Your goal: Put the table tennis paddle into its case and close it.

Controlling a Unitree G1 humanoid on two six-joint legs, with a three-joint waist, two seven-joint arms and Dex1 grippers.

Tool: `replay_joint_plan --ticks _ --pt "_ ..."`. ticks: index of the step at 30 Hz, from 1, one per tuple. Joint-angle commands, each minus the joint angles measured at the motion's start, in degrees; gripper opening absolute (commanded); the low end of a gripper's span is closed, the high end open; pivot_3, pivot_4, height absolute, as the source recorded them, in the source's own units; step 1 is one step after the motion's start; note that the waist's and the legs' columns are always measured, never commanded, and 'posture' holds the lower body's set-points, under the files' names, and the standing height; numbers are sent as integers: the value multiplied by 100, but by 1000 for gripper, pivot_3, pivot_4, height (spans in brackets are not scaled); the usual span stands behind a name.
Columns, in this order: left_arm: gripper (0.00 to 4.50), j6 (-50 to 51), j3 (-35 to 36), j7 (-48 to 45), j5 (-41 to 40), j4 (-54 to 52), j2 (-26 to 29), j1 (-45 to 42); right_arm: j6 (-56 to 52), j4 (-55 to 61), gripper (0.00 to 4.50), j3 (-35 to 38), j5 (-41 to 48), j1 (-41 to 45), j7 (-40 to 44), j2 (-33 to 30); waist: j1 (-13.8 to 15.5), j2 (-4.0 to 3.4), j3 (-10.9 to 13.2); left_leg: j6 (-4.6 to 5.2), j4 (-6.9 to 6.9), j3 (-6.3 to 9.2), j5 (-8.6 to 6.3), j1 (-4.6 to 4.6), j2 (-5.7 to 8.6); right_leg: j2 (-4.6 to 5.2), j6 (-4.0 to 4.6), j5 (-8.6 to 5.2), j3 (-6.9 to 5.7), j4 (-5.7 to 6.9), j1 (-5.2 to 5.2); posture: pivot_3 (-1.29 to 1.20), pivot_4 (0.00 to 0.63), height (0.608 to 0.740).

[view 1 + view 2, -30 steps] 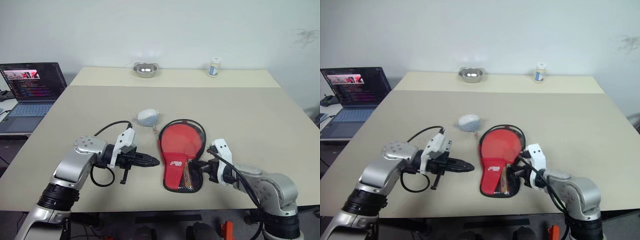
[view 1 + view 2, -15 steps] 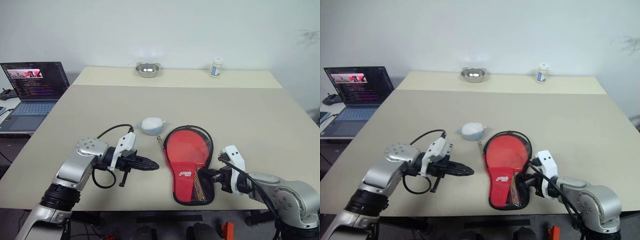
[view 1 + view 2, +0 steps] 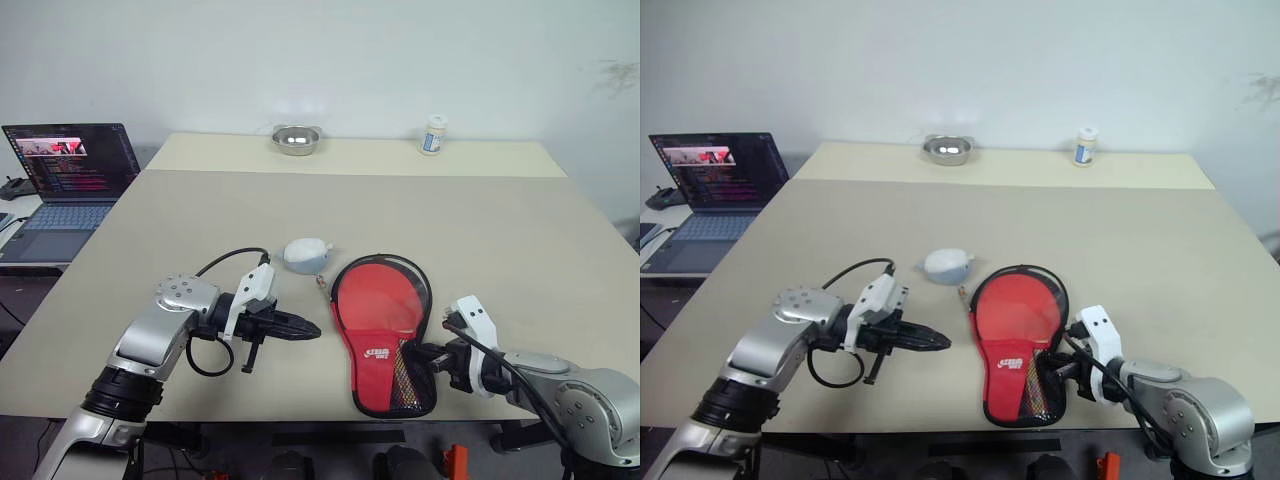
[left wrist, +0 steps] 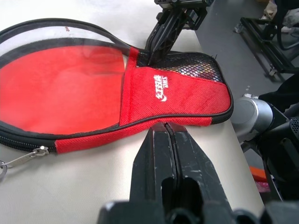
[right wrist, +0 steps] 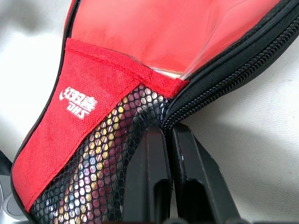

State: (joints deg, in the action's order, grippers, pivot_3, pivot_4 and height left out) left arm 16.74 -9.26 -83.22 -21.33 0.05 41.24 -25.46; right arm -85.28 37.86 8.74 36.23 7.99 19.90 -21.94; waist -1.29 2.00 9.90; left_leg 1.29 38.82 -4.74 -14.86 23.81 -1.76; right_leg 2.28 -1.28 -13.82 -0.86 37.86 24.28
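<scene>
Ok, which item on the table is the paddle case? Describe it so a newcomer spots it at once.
On the beige table, look at the near edge, right of centre. The case lies flat there, beside the right claw. It is paddle-shaped and red with a black zipper rim, unlike the small grey lump behind it.

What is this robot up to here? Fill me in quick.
A two-armed robot is dragging a red-faced table tennis paddle in its red and black fabric case on the beige table. The paddle lies inside the case. The right pincer is shut on the case's zipper edge near the mesh end. The left pincer is shut, beside the case and holding nothing. A small grey lump sits nearby.
</scene>
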Motion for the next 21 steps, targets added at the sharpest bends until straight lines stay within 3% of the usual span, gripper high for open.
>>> replay_joint_plan --ticks 1,4,9,14,17,21 --pt "0 -37 -25 -6 -18 -193 -7 -99 3 170 247 -20 27 -153 -4 -116 0 0 0 0 0 0 0 0 0 0 0 0 0 0 0 0 150 740" --pt "0 -40 -42 29 -3 -207 -35 -94 226 548 1020 -139 -32 -408 104 -637 14 0 0 0 0 1 0 1 1 1 -3 -2 -1 -3 0 0 150 740" --pt "0 -49 -65 103 15 -193 -124 -92 507 1111 2698 -77 97 -738 403 -1372 36 2 -1 0 0 2 0 0 1 2 -21 -12 -2 -7 -3 0 150 740" --pt "0 -47 -9 207 25 -63 -163 -138 1062 947 4382 439 638 197 1414 -2308 -9 1 2 0 6 -1 0 -8 -5 1 -25 -12 5 -8 -10 0 150 740" --pt "0 -23 42 263 3 -19 -192 -157 1376 503 4451 359 851 967 1601 -2181 -20 2 3 1 4 1 0 -17 -8 -1 -24 -13 5 -7 -13 0 150 740" --pt "0 32 152 474 22 65 -183 -169 2023 -367 4451 -542 299 1776 1309 -1499 -30 3 2 0 -2 2 0 -14 -13 -6 -16 -14 5 -7 -10 0 150 740"
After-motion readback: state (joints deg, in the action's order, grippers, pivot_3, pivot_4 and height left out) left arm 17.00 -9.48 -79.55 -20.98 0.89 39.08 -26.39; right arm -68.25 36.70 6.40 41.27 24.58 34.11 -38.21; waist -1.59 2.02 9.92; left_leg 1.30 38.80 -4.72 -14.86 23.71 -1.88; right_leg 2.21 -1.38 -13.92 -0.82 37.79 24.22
